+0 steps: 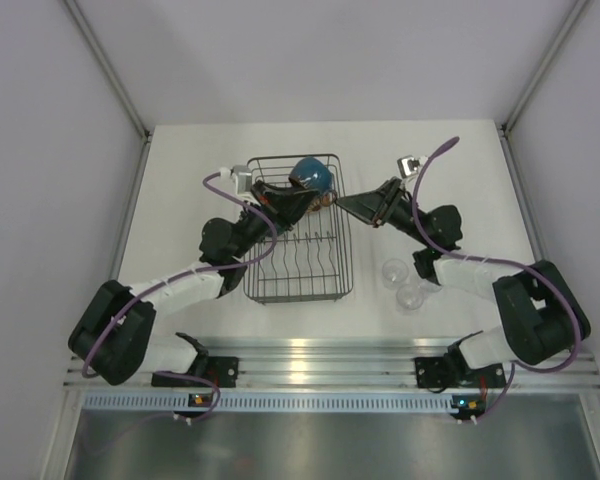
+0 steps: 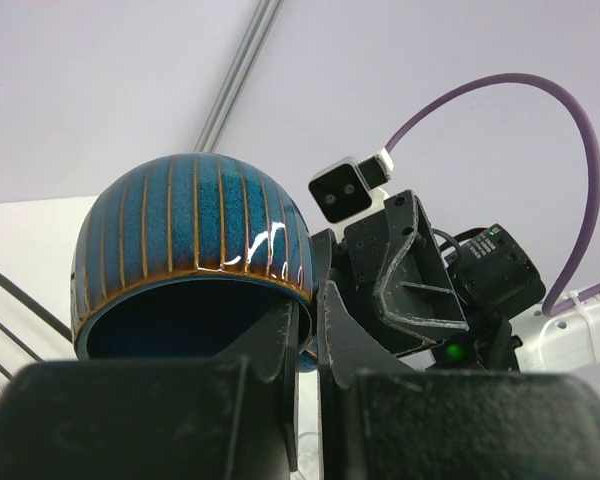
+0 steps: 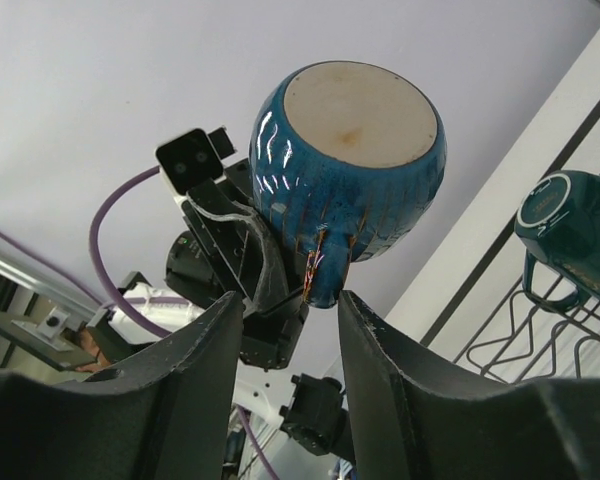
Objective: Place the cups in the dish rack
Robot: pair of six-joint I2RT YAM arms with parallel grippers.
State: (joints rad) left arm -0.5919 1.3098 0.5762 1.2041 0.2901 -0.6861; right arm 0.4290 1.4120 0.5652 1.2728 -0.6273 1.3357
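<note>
A small dark-blue cup (image 1: 312,175) is seen over the far end of the dish rack (image 1: 348,262), right of the middle of that end, gripped by the left gripper (image 1: 310,195). The rack, a rectangular basket of dark wire with a row of upright prongs, is set near the middle of the white table (image 1: 180,190). The cup is rounded like a dome and glazed a glossy deep blue, with thin brown ribs running from rim to base and a brown line drawn just above the rim. In the left wrist view the cup (image 2: 195,225) is shown with its dark mouth turned down, and its wall is pinched at the rim by the left gripper (image 2: 305,330), one finger inside and one outside. In the right wrist view the cup (image 3: 350,160) is shown from beneath: a flat, pale, unglazed base and a small handle edged in brown. The jaws of the right gripper (image 3: 290,298) are held apart, with the handle seen in the gap just beyond the tips; contact cannot be told. A teal mug (image 3: 570,235) is seen mouth-down in the rack (image 3: 540,335). Three clear glasses (image 1: 393,272) (image 1: 412,296) are placed on the table beside the rack's near right corner.
</note>
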